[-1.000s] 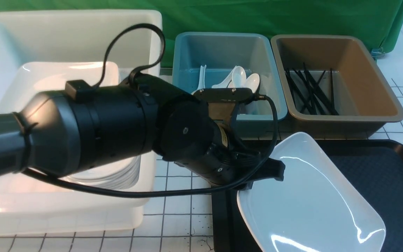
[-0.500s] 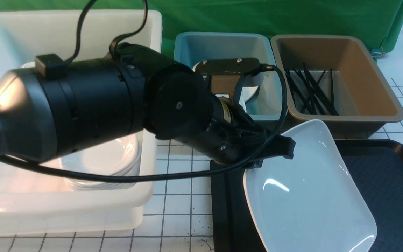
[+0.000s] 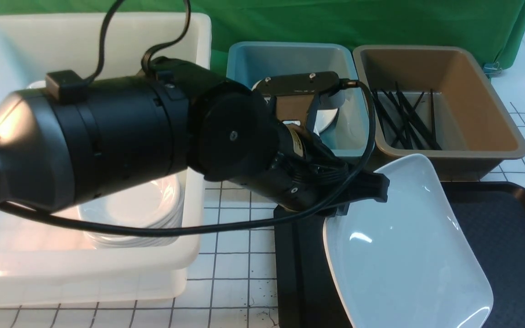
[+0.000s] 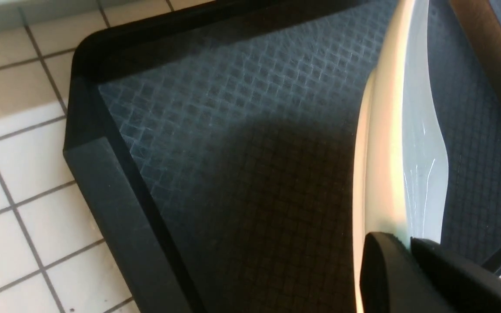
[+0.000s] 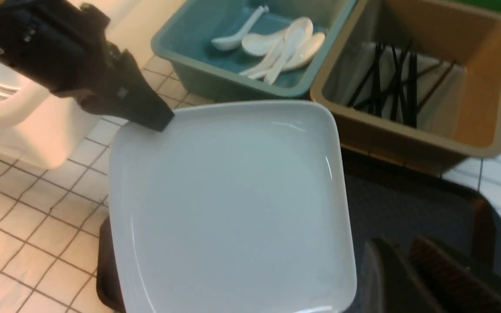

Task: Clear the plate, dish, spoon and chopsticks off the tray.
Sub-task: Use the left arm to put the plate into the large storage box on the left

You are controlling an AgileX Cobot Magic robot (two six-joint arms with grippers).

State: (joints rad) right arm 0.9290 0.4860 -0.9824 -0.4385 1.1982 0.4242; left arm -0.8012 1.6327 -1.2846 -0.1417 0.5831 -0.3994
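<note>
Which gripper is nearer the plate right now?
Left. The left gripper is clamped on a corner of the plate; the right gripper is held well away from the plate.

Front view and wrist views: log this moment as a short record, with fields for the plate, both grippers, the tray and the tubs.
plate: tilted, gripped corner raised
tray: black, under the plate
left gripper: shut on the plate's corner rim
right gripper: well above the plate, holding nothing; whether open or shut is unclear
blue tub: white spoons inside
brown tub: black chopsticks inside
white tub: stacked white dishes inside
</note>
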